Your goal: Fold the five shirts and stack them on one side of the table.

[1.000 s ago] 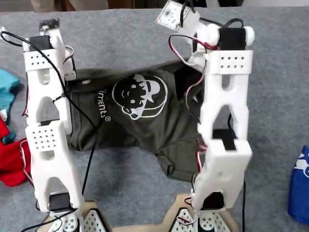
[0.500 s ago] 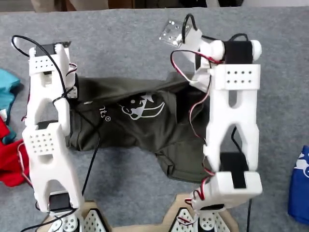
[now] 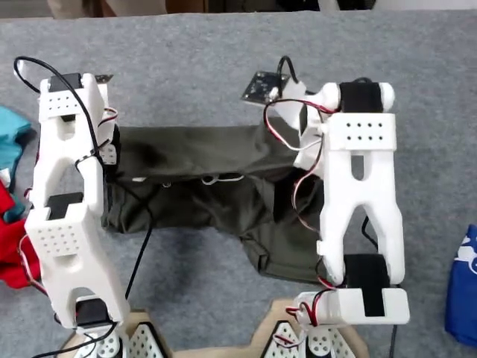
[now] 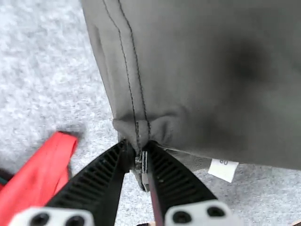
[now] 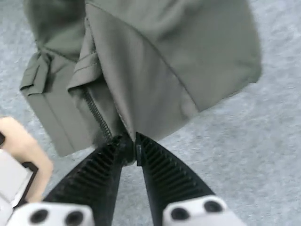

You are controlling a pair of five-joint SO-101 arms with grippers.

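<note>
Where the fixed camera looks down over the grey table covering (image 3: pixel 186 67), the entries are these.

High view. Olive-green shirt (image 3: pixel 201 186), at the table's middle between the two arms, spread crosswise; a plain band of its cloth lies doubled over the front, with a thin sliver of white print (image 3: pixel 223 179) showing under that band's edge. Left arm (image 3: pixel 71 216) over the shirt's left end; right arm (image 3: pixel 358 186) over its right end. Red garment (image 3: pixel 15 253) and teal garment (image 3: pixel 11 138), bunched at the left edge, apart from the olive shirt. Blue garment (image 3: pixel 462 283), at the right edge, well apart. Tan base board (image 3: pixel 261 335), at the near edge under the arms.

Left wrist view. Left gripper (image 4: pixel 141 157), clenched on a stitched hem of the olive shirt, the cloth puckered where the ribbed black fingers (image 4: pixel 106 174) pinch it. The pinch itself is hidden under the arm in the high view. White label (image 4: pixel 223 168), hanging from the shirt's edge just beside the gripper. The red garment lies near on the grey covering, not touching the shirt.

Right wrist view. Right gripper (image 5: pixel 131 143), clamped on a folded edge of the same shirt, cloth fanning away from the fingertips. Sleeve with stitched cuff (image 5: pixel 47 99), lying flat on the covering beside the grasped fold.
</note>
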